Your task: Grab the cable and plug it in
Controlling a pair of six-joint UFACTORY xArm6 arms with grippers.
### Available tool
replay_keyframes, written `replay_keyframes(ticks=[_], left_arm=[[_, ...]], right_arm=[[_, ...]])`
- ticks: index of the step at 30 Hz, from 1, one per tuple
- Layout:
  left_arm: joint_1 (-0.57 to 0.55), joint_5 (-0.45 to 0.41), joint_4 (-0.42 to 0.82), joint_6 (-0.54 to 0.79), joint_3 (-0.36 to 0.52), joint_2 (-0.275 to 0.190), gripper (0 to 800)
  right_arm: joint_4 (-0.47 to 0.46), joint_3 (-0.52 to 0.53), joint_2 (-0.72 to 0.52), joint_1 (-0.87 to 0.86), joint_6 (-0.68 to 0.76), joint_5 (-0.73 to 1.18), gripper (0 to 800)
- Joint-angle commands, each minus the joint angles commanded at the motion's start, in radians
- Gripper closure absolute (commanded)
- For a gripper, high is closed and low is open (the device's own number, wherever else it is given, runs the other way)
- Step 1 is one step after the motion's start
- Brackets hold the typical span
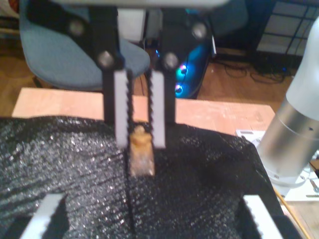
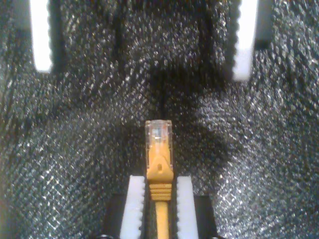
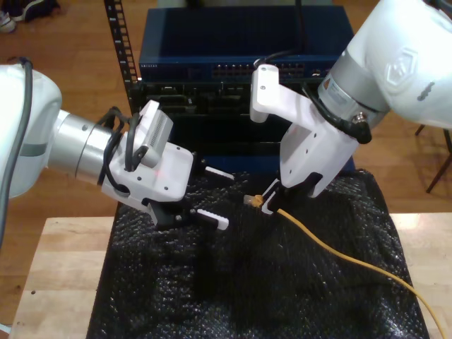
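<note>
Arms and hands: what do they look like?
My first arm and second arm: white shells, silver wrists; the second bears a hexagon logo. Black cables loop at the first's wrist. My first hand and second hand: white housings, black links, white toothed fingers.

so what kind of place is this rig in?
Likely a lab or workshop for network gear: a rack of blue switch units behind the wooden bench, a blue office chair, black mat, yellow cable.

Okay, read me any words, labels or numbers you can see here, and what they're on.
No text can be read.
Hexagon logo on the white robot arm: a sign, no letters.
Markings on the dark blue rack switch: too small to read.
Yellow-orange network cable: no print visible.
</note>
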Motion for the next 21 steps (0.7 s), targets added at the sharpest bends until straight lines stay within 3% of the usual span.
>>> replay_keyframes(ticks=[8,15,21], left_arm=[[-0.011,0.000,0.000,0.002,0.002,-0.002,71],[-0.011,0.002,0.000,0.002,0.002,-0.003,209],[-0.009,0.002,0.000,0.002,0.005,-0.003,262]], right_arm=[[0.002,-0.005,0.002,0.003,0.002,0.000,796],[0.003,-0.006,0.002,0.006,0.002,-0.002,796],[0.003,-0.008,0.002,0.009,0.002,-0.002,796]])
